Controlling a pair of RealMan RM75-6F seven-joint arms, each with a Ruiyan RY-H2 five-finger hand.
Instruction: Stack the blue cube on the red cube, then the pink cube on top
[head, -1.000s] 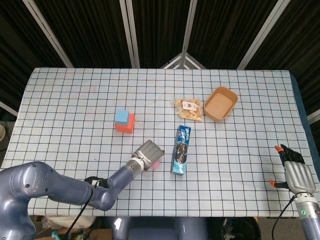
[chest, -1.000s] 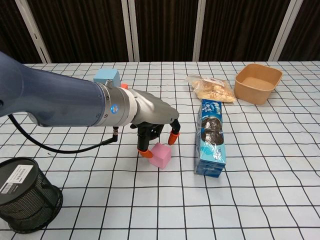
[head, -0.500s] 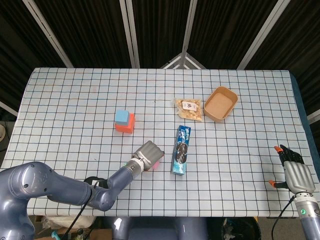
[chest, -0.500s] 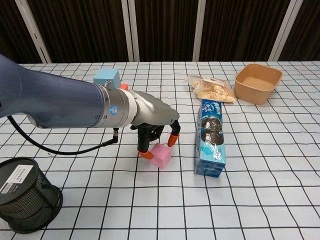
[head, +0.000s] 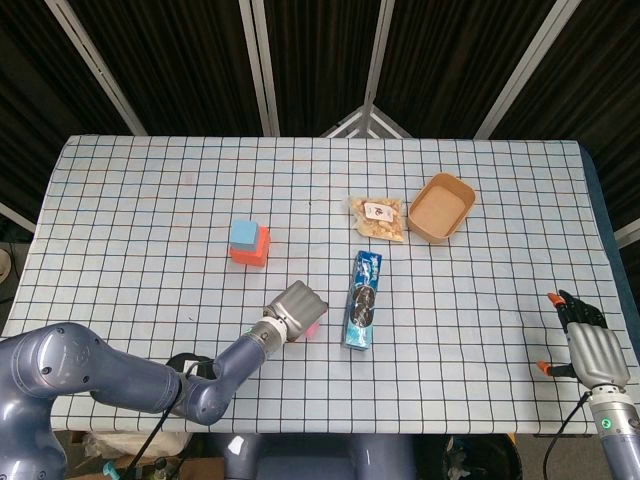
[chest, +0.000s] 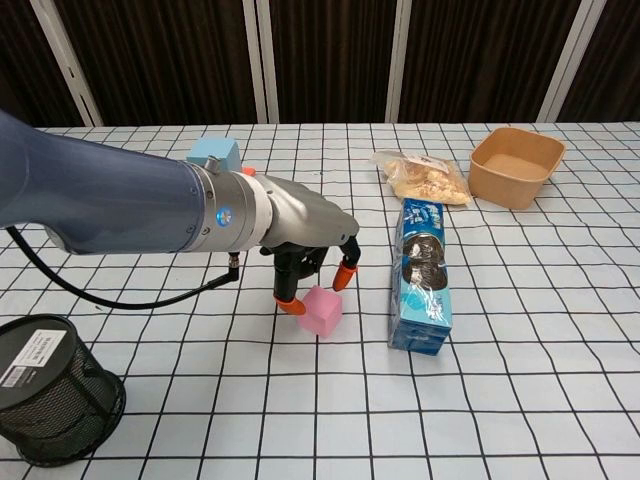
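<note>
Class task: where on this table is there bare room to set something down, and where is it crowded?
Bare: the far strip behind the blue cube and bowl, and the patch between the cookie box and right hand. Crowded: around the left hand, pink cube, and snack bag.

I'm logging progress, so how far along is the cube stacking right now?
Done: the blue cube sits on the red cube. In hand: the left hand is over the pink cube, fingertips beside it, the cube on the table; a grip is not clear. Left: lift it onto the blue cube. The right hand holds nothing.
</note>
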